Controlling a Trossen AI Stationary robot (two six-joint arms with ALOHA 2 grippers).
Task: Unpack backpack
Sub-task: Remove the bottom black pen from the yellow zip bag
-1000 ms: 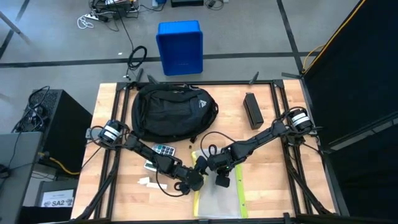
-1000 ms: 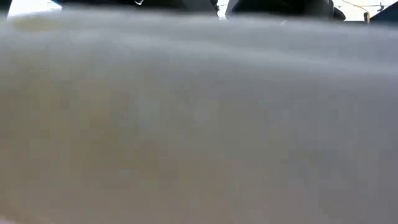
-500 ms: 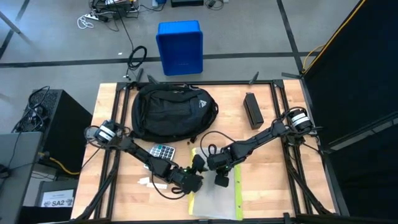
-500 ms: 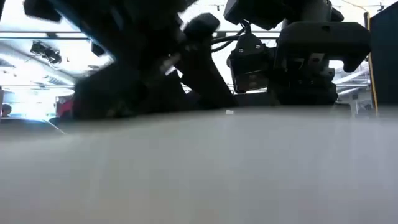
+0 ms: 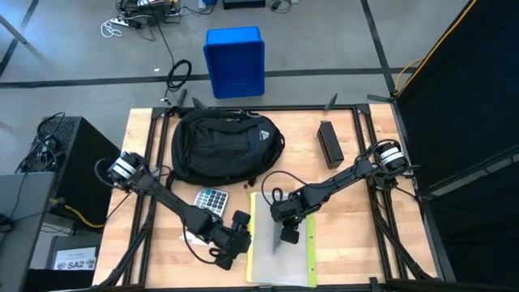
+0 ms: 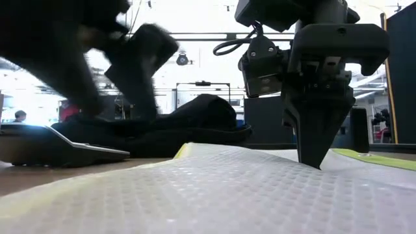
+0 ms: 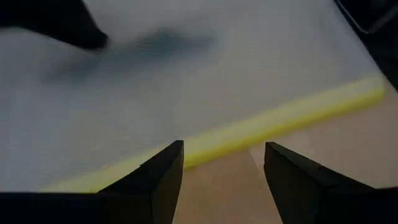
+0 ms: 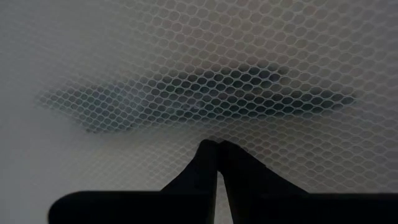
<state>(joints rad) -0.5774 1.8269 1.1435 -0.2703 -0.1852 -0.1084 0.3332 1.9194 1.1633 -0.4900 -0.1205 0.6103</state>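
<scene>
The black backpack (image 5: 227, 146) lies at the table's far side, its pale triangular logo up. Nearer, a translucent mesh pouch (image 5: 280, 264) with yellow-green edges lies flat on the wood. My right gripper (image 5: 289, 237) is shut, with its tips down on the pouch's middle. My left gripper (image 5: 243, 242) hovers open just left of the pouch's left edge (image 7: 280, 121). Bare wood and the pouch's yellow edge show between its fingers (image 7: 224, 180). In the low view it is a blur (image 6: 140, 58) above the table. My right gripper sets its shut fingertips (image 8: 216, 149) on the pouch's upper mesh face (image 8: 186, 106), about midway across it. The fingers come from above, pointing steeply down (image 6: 315, 159). The pouch lies flat on the table under them.
A calculator (image 5: 211, 198) lies between the backpack and my left arm, with a small white item (image 5: 188, 237) nearer the front. A black box (image 5: 328, 144) lies at the far right. A blue bin (image 5: 235, 61) stands on the floor beyond the table.
My left gripper has drawn back from the pouch toward the table's left edge, rising a little and rolling at the wrist. The pouch's left part, raised before the low camera a second ago, has dropped and spread out flat. My right gripper has kept still.
</scene>
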